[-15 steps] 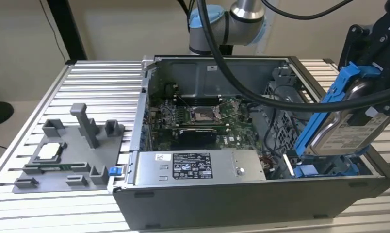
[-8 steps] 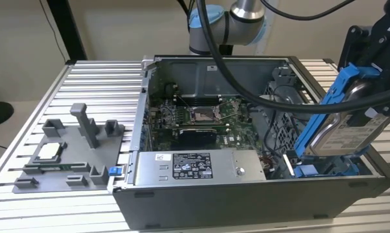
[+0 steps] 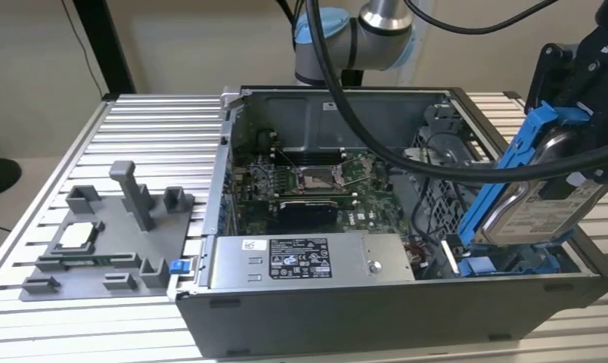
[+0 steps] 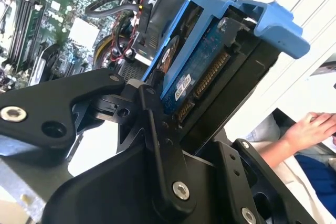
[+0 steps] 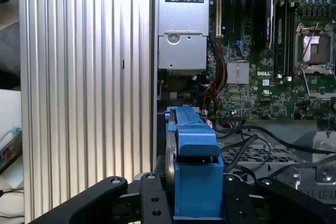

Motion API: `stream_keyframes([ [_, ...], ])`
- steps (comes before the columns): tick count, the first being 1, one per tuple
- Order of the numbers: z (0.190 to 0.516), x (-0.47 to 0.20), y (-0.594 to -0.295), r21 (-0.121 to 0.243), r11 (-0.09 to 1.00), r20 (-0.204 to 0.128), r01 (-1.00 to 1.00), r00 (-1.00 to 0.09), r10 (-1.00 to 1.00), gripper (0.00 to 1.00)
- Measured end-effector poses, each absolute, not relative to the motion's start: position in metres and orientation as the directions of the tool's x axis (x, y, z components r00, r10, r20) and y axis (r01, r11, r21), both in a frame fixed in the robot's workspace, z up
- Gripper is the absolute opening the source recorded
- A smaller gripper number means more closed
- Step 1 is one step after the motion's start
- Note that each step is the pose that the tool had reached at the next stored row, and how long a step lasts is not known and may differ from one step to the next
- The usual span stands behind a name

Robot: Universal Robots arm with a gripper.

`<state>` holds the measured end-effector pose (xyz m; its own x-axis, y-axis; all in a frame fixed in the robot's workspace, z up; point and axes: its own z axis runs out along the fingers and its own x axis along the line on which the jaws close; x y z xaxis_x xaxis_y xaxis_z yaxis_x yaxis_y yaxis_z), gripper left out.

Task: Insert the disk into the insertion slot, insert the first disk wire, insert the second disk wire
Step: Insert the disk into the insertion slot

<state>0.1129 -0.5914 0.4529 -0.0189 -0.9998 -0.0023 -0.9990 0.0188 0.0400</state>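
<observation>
A: Gripper state, quick?

B: The gripper point(image 3: 576, 128) is clamping the disk point(image 3: 546, 208) by its blue carrier point(image 3: 506, 170), closed tight on both sides. In the first wrist view the carrier is sitting right between the black fingers point(image 5: 152, 200).

A: Where's the disk sitting?

B: It's not seated. It's hanging steeply tilted, almost on edge, over the computer case point(image 3: 385, 318) at the exterior view's right. Its lower end is dipping toward the insertion slot point(image 3: 516, 265) with the blue fittings (contact there, cannot tell). In the second wrist view its circuit-board side point(image 4: 202, 72) is facing the camera.

A: Anything around it?

B: The grey power-supply box point(image 3: 309, 259) is lying just beside the slot, toward the exterior view's left, with the motherboard point(image 3: 314, 181) behind it. Black cables point(image 3: 425, 162) are running across the case in front of the disk. A grey fixture point(image 3: 102, 242) is resting on the ribbed table point(image 3: 153, 121), well apart. A person's hand point(image 4: 315, 129) is showing in the second wrist view, off the case.
</observation>
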Motion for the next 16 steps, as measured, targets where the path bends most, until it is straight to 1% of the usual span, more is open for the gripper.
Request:
stream_keyframes([
  [10,0.441,0.115,-0.591,0.040,0.019,-0.007,-0.999,-0.020,-1.000,0.00],
  [16,0.435,0.121,-0.582,0.040,0.019,-0.011,-0.999,-0.019,-1.000,0.00],
])
